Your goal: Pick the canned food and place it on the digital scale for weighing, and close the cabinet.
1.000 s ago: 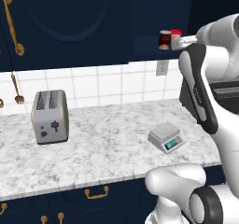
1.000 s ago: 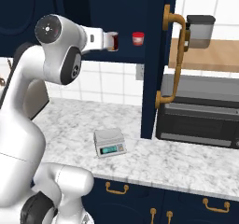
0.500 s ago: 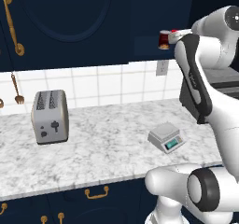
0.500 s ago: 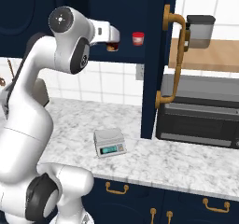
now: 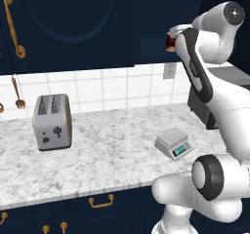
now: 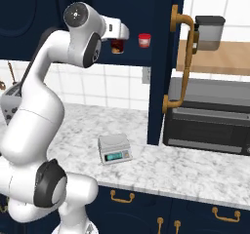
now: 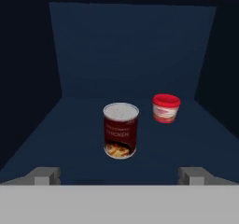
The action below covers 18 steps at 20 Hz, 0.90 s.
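canned food [image 7: 121, 130] upright, just ahead of open gripper [image 7: 119, 175]

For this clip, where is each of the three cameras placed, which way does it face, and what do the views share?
Left base view: behind the arm on its left, looking forward and down over the counter with the toaster and digital scale; the white arm rises at lower right.
Right base view: behind on the right, facing the open cabinet and digital scale; the arm rises at lower left.
Hand view: on the hand, looking into the cabinet at the canned food and a red-lidded container; the open gripper shows its fingertips at the bottom.
Both base views share the scale, arm and counter.
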Motion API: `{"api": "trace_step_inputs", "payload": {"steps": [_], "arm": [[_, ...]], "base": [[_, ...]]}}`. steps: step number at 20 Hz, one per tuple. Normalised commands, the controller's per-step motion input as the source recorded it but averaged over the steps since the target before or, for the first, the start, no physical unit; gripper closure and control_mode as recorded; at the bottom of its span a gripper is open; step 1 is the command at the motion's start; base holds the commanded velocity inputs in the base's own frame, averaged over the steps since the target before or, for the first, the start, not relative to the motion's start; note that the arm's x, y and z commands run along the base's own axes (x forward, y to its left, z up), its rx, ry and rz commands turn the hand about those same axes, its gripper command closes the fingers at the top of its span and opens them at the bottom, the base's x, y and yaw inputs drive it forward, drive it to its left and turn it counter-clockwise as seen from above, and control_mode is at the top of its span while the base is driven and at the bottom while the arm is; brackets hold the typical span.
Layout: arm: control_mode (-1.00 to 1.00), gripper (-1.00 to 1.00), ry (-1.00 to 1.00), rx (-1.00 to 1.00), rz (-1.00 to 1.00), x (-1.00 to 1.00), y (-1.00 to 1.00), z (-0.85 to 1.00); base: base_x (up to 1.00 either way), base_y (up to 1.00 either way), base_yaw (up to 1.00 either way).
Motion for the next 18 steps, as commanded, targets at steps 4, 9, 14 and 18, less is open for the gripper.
{"api": "trace_step_inputs", "payload": {"steps": [4,9,14,18], "arm": [[-1.0,-1.0,0.01,0.04,0.0,0.46,0.0,0.0],[-1.0,-1.0,0.0,0.01,0.0,0.1,0.0,-0.21],[-1.0,-1.0,0.0,0.02,0.0,0.03,0.0,-0.35],[-1.0,-1.0,0.0,0.01,0.0,0.34,0.0,-0.14]], "base": [[0.0,0.0,0.0],[0.0,0.0,0.0],[0.0,0.0,0.0],[0.0,0.0,0.0]]}}
